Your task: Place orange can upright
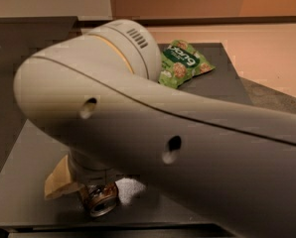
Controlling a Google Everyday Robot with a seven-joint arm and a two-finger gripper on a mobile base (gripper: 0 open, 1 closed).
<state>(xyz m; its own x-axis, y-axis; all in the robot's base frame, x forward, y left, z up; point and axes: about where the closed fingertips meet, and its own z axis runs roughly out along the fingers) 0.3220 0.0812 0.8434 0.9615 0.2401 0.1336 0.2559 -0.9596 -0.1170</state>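
The orange can [101, 200] is at the bottom left, just under my wrist, tilted with one shiny silver end facing the camera. My gripper [88, 195] is low over the near left part of the dark table [34, 148] and is open around the can. One tan finger [56, 180] shows to the left of the can. The other finger is hidden behind my arm. My big grey arm [153, 133] fills the middle of the view and hides most of the table.
A green snack bag [184, 62] lies at the far end of the table, right of my arm. The table's front edge runs just below the can. A pale floor lies beyond the table on the right.
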